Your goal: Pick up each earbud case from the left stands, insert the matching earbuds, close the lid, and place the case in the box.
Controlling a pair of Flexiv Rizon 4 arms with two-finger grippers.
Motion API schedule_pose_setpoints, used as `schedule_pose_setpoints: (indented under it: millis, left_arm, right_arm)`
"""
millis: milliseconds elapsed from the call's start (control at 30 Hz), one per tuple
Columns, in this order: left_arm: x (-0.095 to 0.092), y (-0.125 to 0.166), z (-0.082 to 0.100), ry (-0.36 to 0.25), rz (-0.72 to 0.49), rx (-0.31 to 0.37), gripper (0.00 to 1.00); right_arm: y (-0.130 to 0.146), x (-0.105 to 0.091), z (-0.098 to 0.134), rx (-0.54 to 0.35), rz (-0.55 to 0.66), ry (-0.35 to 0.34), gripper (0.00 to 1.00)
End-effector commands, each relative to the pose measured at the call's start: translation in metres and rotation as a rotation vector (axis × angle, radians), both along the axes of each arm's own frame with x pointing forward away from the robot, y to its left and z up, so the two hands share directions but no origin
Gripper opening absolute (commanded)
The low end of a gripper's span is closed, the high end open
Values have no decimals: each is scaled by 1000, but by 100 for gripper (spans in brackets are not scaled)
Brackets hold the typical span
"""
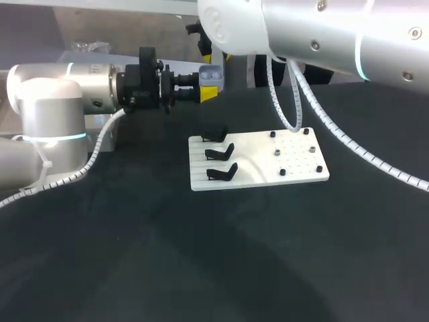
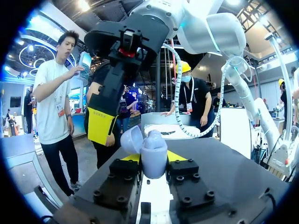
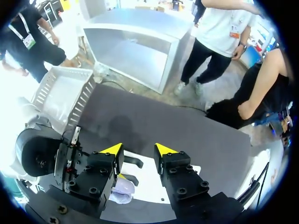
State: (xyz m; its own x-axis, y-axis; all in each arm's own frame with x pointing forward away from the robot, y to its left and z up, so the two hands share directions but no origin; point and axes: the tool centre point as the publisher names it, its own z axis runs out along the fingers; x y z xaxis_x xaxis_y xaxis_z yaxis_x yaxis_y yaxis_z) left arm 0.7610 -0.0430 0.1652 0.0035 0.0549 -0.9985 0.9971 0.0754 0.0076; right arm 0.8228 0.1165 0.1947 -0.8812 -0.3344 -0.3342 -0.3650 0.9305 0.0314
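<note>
A pale lavender earbud case [image 2: 154, 154] with its lid [image 2: 131, 140] tipped open is held above the table, my left gripper [image 1: 210, 86] shut on its body from two sides. My right gripper [image 3: 138, 150] hangs open just above and beside the case, with nothing between its fingers; one yellow finger [image 2: 102, 125] stands close by the lid. The case [image 3: 122, 188] shows under that gripper. Three black stands [image 1: 220, 153] on the left of a white board [image 1: 258, 176] carry nothing. A white perforated box [image 3: 60, 93] sits past the table's edge.
The board's right half has several small black and metal pegs [image 1: 295, 151]. My right arm's cable loom [image 1: 315, 107] hangs over the board. Dark table cloth [image 1: 201, 255] spreads in front of the board.
</note>
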Motion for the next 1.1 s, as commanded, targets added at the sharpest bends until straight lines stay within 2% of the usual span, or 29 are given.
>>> schedule_pose_setpoints:
  millis: [33, 367, 733, 833, 867, 900, 933, 1000, 1100]
  left_arm:
    - [0, 0, 0, 0, 0, 0, 0]
    - [0, 0, 0, 0, 0, 0, 0]
    - [0, 0, 0, 0, 0, 0, 0]
    - [0, 0, 0, 0, 0, 0, 0]
    - [0, 0, 0, 0, 0, 0, 0]
    - [0, 0, 0, 0, 0, 0, 0]
    - [0, 0, 0, 0, 0, 0, 0]
    - [0, 0, 0, 0, 0, 0, 0]
    - [4, 17, 9, -26, 30, -17, 0]
  right_arm:
    - [-2, -9, 2, -1, 0, 5, 42]
    - [-9, -33, 6, 30, 5, 7, 43]
    - [-14, -44, 4, 60, -10, 16, 42]
    - [-19, -43, 13, 95, -48, -33, 44]
    - [-23, -42, 19, 122, -72, -50, 46]
    - [-27, -41, 24, 138, -88, -62, 70]
    - [-32, -41, 28, 158, -111, -81, 100]
    - [-42, -42, 35, 197, -141, -103, 100]
    - [-55, -49, 41, 244, -180, -157, 100]
